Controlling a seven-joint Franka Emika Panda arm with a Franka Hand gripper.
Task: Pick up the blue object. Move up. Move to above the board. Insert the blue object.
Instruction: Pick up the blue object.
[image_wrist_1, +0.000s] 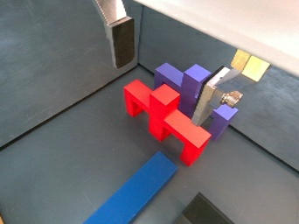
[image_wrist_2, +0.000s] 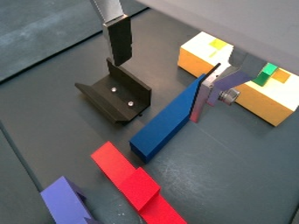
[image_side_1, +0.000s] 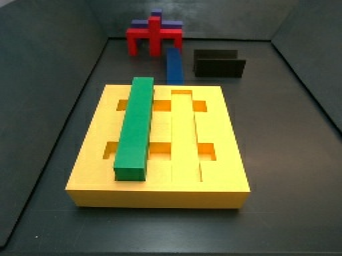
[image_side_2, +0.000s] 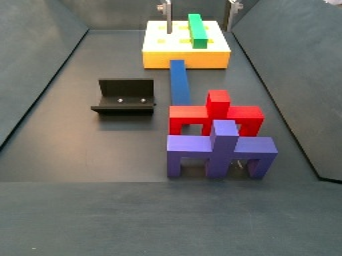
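Observation:
The blue object, a long dark blue bar, lies flat on the grey floor between the board and the red stand in both side views (image_side_1: 174, 68) (image_side_2: 179, 82). It also shows in both wrist views (image_wrist_1: 140, 194) (image_wrist_2: 173, 121). The board (image_side_1: 100, 150) (image_side_2: 158, 48) is a yellow grooved slab with a green bar (image_side_1: 135, 125) in one groove. My gripper (image_wrist_1: 163, 87) (image_wrist_2: 160, 87) is open wide and empty, hanging above the floor. One of its fingers (image_wrist_2: 118, 39) is about in line with the bar and the other is off to the bar's side away from the fixture.
The dark fixture (image_wrist_2: 114, 94) (image_side_2: 124, 97) stands beside the bar. A red stand (image_side_2: 217, 112) (image_wrist_1: 163, 114) and a purple block (image_side_2: 221, 150) (image_wrist_1: 176, 80) sit past the bar's far end. Grey walls ring the floor.

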